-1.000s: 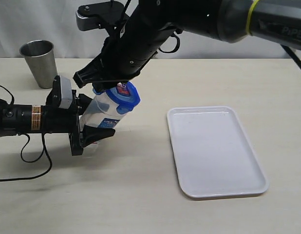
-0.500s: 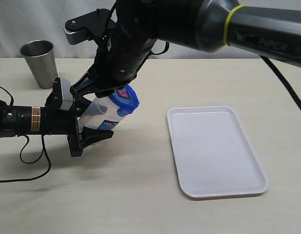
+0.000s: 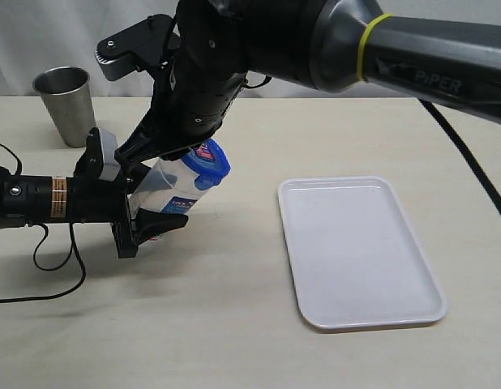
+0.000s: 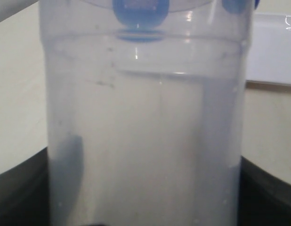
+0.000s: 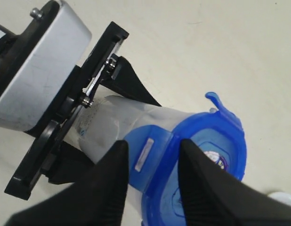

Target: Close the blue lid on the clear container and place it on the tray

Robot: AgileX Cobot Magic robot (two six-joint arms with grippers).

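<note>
The clear container (image 3: pixel 165 190) leans tilted above the table, and my left gripper (image 3: pixel 153 203) is shut on its lower body. It fills the left wrist view (image 4: pixel 145 141), with a dark finger on each side. The blue lid (image 3: pixel 210 162) sits on its top. My right gripper (image 3: pixel 173 147) is closed on the lid. In the right wrist view its two black fingers (image 5: pixel 152 143) straddle one lid tab (image 5: pixel 150 155), beside the lid top (image 5: pixel 211 146). Another tab (image 5: pixel 216 101) sticks up. The white tray (image 3: pixel 360 251) lies flat to the right.
A grey steel cup (image 3: pixel 66 104) stands at the back left. A black cable (image 3: pixel 48 267) loops on the table below the left arm. The right arm's large black body (image 3: pixel 259 40) hangs over the table's middle. Part of the tray (image 4: pixel 272 47) shows past the container.
The right arm has shifted left and down over the lid, and its fingers have drawn closer together. The container's top has sunk slightly. The left arm has stayed put.
</note>
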